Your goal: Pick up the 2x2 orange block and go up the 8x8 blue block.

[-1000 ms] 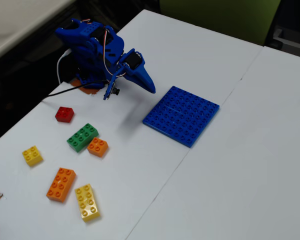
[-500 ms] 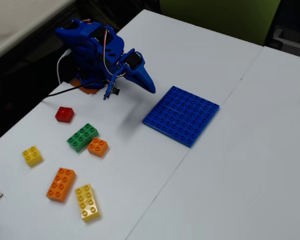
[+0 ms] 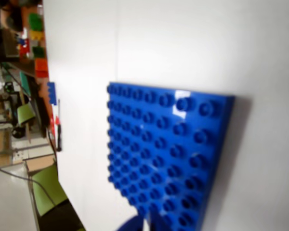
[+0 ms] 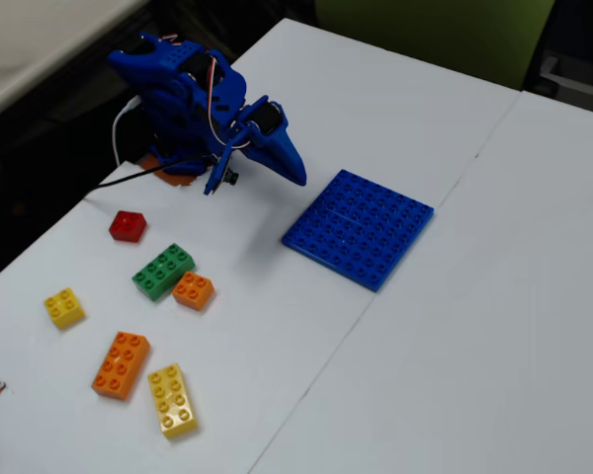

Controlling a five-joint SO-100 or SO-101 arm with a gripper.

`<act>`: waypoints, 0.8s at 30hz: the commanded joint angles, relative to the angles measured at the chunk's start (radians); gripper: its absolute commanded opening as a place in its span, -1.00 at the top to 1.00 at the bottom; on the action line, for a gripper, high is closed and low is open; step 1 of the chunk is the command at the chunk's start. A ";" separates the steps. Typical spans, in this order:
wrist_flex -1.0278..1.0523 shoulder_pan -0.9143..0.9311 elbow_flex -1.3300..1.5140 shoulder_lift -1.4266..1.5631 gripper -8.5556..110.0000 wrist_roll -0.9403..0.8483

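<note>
The 2x2 orange block lies on the white table, touching the right end of a green brick. The 8x8 blue block lies flat at the table's middle and takes up the lower middle of the wrist view. My blue arm is folded at the table's far left edge. My gripper points down toward the baseplate's left side, hovering above the table, and looks shut and empty. Only its tips show at the bottom edge of the wrist view. The orange block is well to the gripper's lower left in the fixed view.
A red brick, a small yellow brick, a long orange brick and a long yellow brick lie on the left part of the table. A seam runs across the table right of the baseplate.
</note>
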 commanded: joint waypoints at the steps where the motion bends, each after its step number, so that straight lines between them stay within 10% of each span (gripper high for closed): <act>1: 0.002 0.014 -0.210 -0.146 0.86 -0.017; 9: 0.138 0.069 -0.637 -0.500 0.86 -0.153; 24: 0.439 0.147 -1.085 -0.922 0.85 -1.005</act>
